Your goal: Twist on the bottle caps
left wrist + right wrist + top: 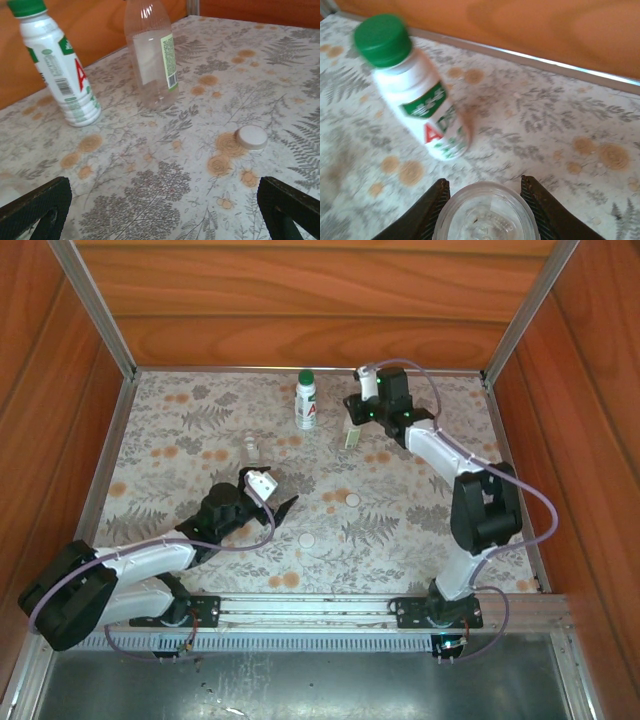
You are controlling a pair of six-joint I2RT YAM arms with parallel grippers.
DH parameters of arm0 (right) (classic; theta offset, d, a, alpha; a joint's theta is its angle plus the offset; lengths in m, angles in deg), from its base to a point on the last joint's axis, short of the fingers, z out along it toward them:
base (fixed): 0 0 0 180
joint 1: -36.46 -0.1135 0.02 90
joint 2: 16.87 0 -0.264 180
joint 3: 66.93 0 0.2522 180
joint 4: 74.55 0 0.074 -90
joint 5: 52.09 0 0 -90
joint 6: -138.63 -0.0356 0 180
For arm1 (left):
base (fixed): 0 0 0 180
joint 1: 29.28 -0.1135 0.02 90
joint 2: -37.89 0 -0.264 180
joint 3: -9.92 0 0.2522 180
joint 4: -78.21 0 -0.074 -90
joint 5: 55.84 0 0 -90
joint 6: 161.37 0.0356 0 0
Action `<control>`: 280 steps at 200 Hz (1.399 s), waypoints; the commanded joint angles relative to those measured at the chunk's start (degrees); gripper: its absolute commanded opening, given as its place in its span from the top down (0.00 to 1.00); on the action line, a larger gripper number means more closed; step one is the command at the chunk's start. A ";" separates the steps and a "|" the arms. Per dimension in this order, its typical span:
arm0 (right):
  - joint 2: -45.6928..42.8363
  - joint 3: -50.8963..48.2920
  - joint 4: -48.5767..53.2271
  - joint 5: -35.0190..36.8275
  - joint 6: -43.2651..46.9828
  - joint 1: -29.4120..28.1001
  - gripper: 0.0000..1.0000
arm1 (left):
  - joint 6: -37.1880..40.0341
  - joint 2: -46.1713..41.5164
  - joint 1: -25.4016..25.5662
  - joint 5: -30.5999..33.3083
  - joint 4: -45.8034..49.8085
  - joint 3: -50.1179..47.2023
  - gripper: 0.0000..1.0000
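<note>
Green cap (pixel 382 40) sat on white bottle (pixel 427 117). Right gripper (pixel 485 185) pinched uncapped short bottle (pixel 487 220). Left gripper (pixel 274 497) spread, empty. White cap (pixel 352 500) at its 3 o'clock, top view. Likely next: left fetches cap, centres on mouth.

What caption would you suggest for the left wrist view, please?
Open left gripper faces white cap, clear bottle and green-capped white bottle.

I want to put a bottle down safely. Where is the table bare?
Bare: the far-left corner, left of the white bottle; the strip right of the two white caps, up to the right arm. Crowded: between the left gripper and the clear bottle.
</note>
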 commanded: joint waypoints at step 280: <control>-17.05 -19.81 -0.26 7.10 -2.77 -20.72 0.66 | -3.20 40.55 -7.40 -32.14 -41.86 12.82 0.20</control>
